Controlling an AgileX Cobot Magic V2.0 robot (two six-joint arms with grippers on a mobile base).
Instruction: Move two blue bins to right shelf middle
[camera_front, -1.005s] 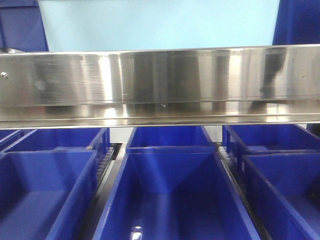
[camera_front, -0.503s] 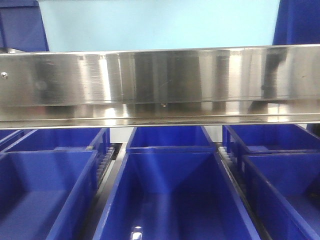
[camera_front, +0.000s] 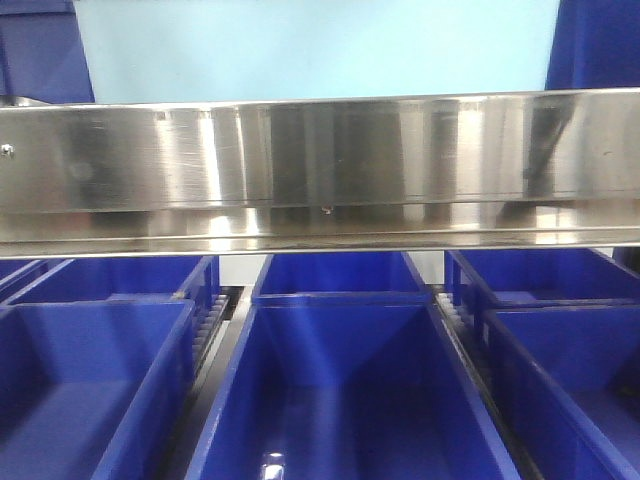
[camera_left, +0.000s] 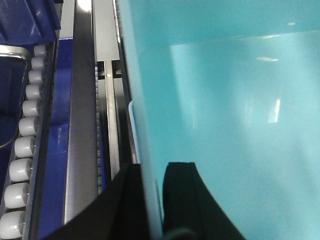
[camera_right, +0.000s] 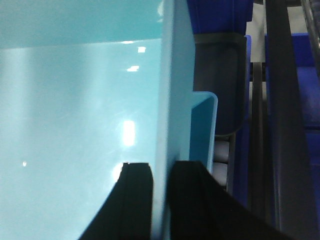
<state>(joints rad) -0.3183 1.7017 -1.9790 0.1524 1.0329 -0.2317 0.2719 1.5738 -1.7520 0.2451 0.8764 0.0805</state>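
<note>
A pale light-blue bin (camera_front: 320, 45) fills the top of the front view, above the steel shelf rail (camera_front: 320, 170). In the left wrist view my left gripper (camera_left: 152, 172) is shut on that bin's left wall, one black finger (camera_left: 182, 200) inside the bin (camera_left: 225, 110) and the other outside. In the right wrist view my right gripper (camera_right: 161, 172) is shut on the right wall under the thick rim (camera_right: 202, 125), one finger (camera_right: 135, 200) inside the bin (camera_right: 75, 110). A second pale bin shows too; its rim sticks out beside and below the gripped wall.
Below the rail, dark royal-blue bins sit in rows: one in the middle (camera_front: 340, 390), one left (camera_front: 90, 390), one right (camera_front: 570, 370). White rollers (camera_left: 22, 145) and metal tracks (camera_left: 82, 125) run beside the bin on the left, dark rails (camera_right: 285, 125) on the right.
The pale bin's left edge has shifted very slightly to the left in the front view, and the reflections on the steel rail have moved a little. Both grips are unchanged.
</note>
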